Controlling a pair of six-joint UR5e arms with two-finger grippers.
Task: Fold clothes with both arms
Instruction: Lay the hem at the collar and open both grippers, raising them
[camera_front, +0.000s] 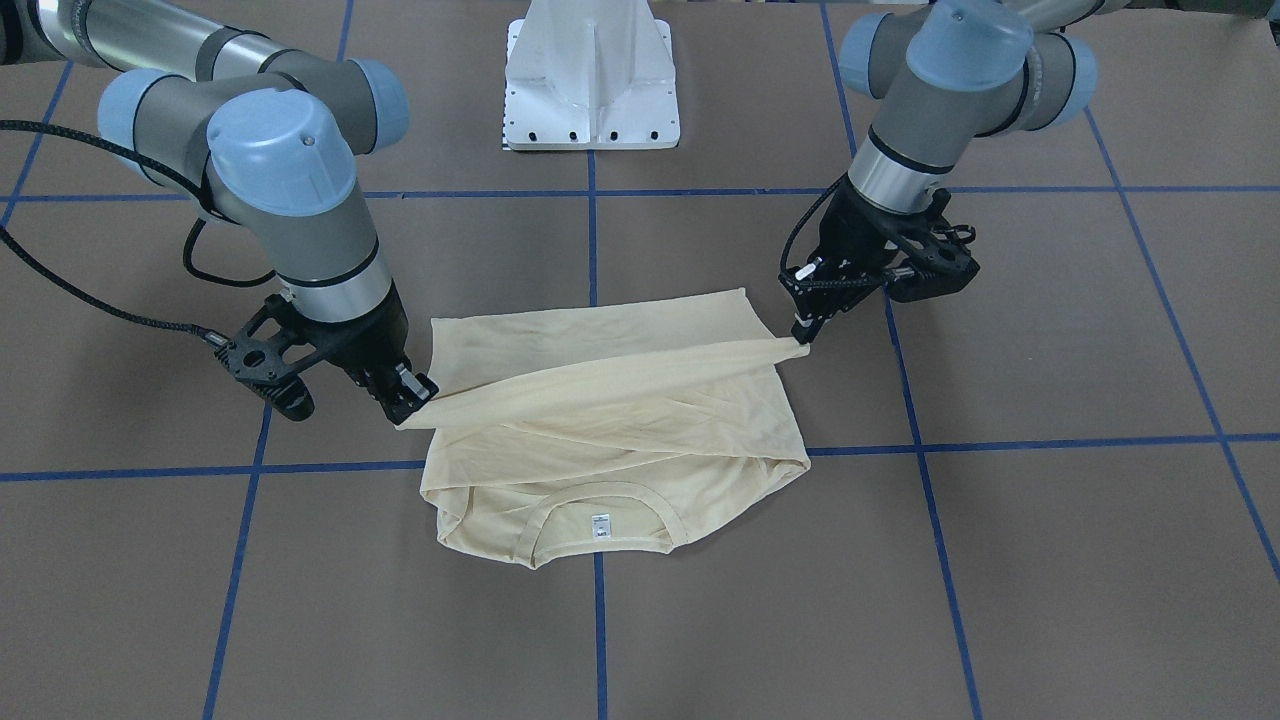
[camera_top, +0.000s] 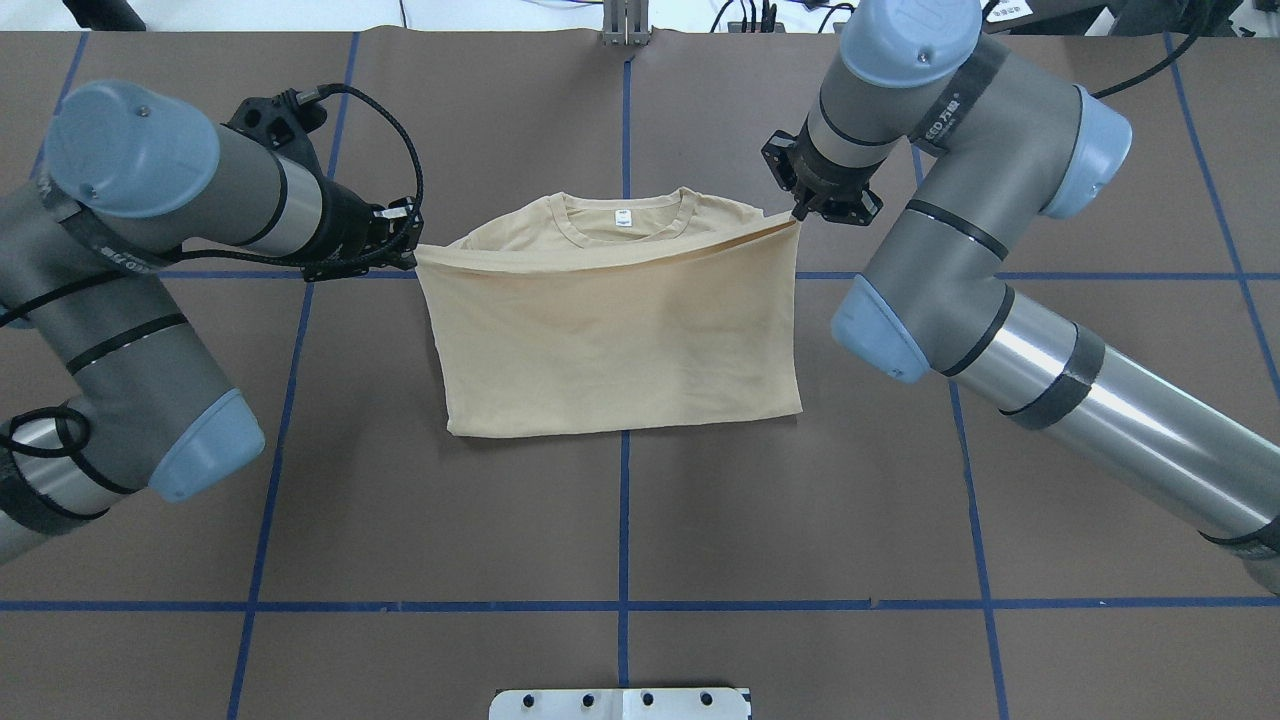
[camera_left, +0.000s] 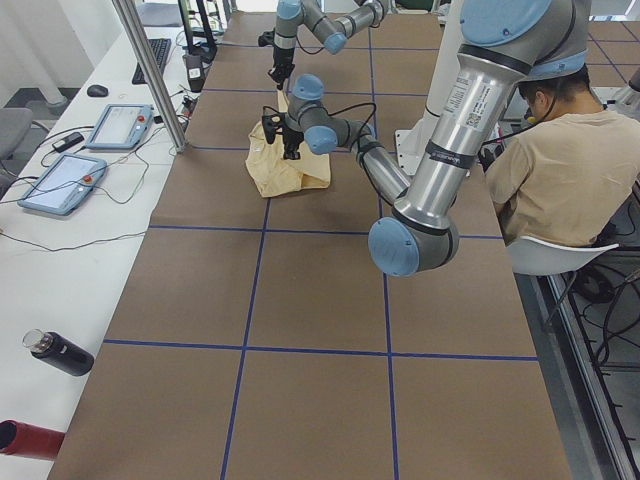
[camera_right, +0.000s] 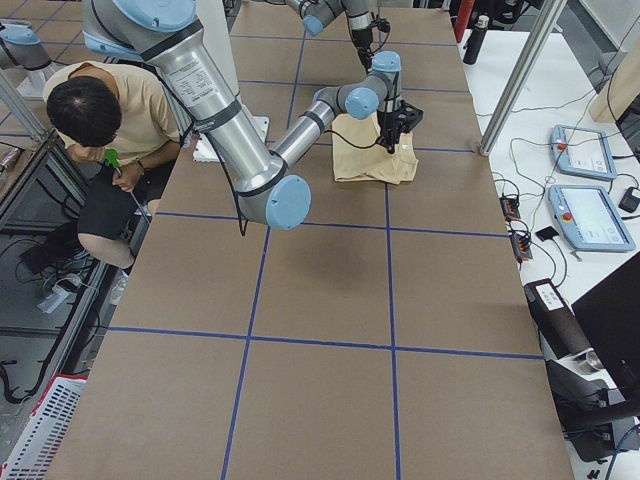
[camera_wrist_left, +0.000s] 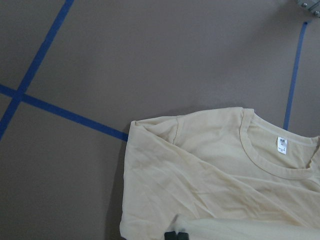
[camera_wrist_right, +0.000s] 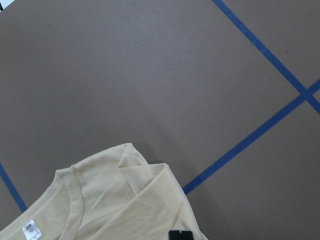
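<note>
Two clenched grips: left gripper (camera_front: 802, 338) and right gripper (camera_front: 416, 398) each pinch a corner of the T-shirt (camera_front: 620, 405). It lies mid-table (camera_front: 1050, 560), its lifted layer held taut, likely so the fold lands square.

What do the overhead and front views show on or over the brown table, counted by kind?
Robot arms: 2, the left arm and the right arm
Shirt: 1
White base: 1
Total: 4
</note>
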